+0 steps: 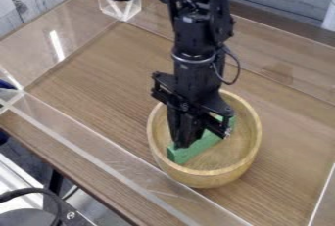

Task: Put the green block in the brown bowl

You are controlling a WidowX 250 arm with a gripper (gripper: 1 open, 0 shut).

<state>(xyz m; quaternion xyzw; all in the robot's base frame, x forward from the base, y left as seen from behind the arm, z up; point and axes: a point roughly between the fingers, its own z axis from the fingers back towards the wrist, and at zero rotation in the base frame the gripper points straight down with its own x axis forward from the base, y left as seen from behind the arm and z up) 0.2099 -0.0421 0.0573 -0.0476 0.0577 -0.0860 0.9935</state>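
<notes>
The brown bowl (pixel 240 158) stands on the wooden table at the front right. The green block (pixel 191 153) lies inside it, slanting from the lower left up toward the right, and only its two ends show. My gripper (pixel 195 138) hangs straight down into the bowl, and its dark fingers (pixel 185 132) straddle the block's middle and hide it. The gap between the fingers and the block is too small to make out, so I cannot tell whether they still press on it.
A clear plastic wall (pixel 78 142) runs along the table's front left edge. A small clear stand (pixel 121 7) sits at the back left. The arm's black body rises above the bowl.
</notes>
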